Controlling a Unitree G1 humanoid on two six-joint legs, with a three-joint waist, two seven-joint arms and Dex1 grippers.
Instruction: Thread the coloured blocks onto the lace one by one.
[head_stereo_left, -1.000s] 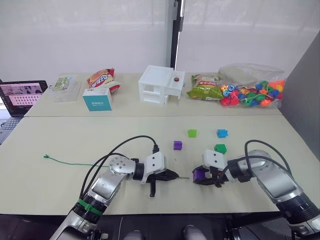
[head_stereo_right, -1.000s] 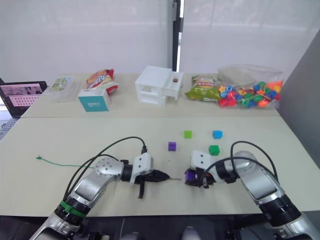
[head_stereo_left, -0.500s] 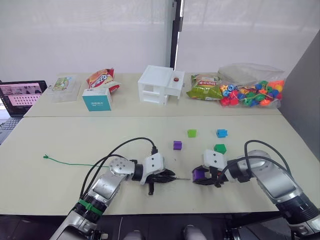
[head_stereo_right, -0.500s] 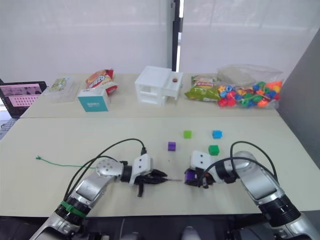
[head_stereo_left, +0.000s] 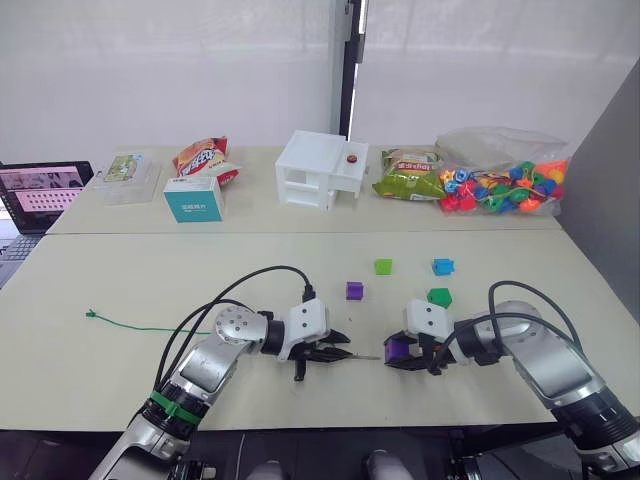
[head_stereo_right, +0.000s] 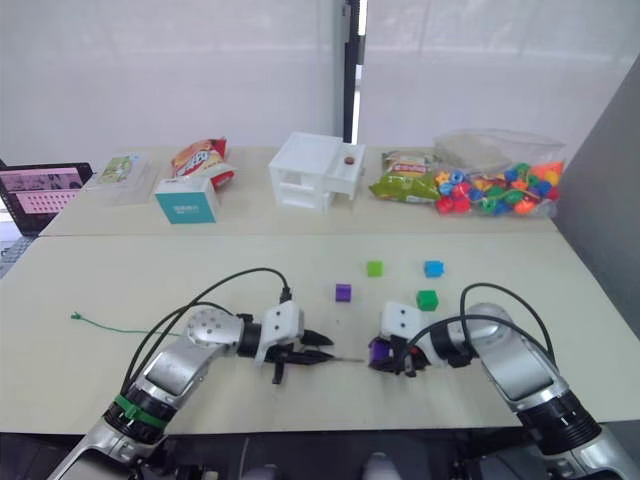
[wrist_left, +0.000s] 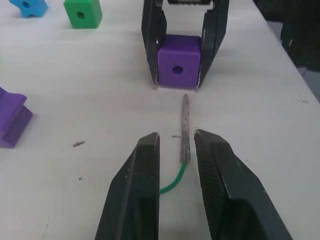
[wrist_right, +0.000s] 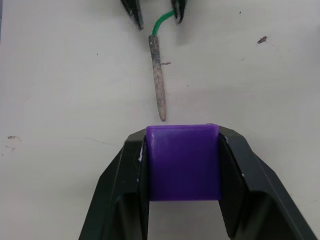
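One purple cube (wrist_left: 177, 68) sits clamped in my right gripper (head_stereo_left: 408, 357) on the table (head_stereo_left: 120, 270), hole facing the lace (wrist_left: 184, 131). My left gripper (wrist_left: 173, 145) is spread, unclenched, around the lace's stiff grey tip; the cord behind looks limp, so I should grip the tip.

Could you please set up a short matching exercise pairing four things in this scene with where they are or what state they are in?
Things:
1. purple cube
2. needle tip
3. blue block
4. left gripper

States:
A. lying on the table, aimed at the cube's hole
B. loose on the table, farthest right
C. clamped in the right gripper
D. jaws open

Pairs: 1-C, 2-A, 3-B, 4-D
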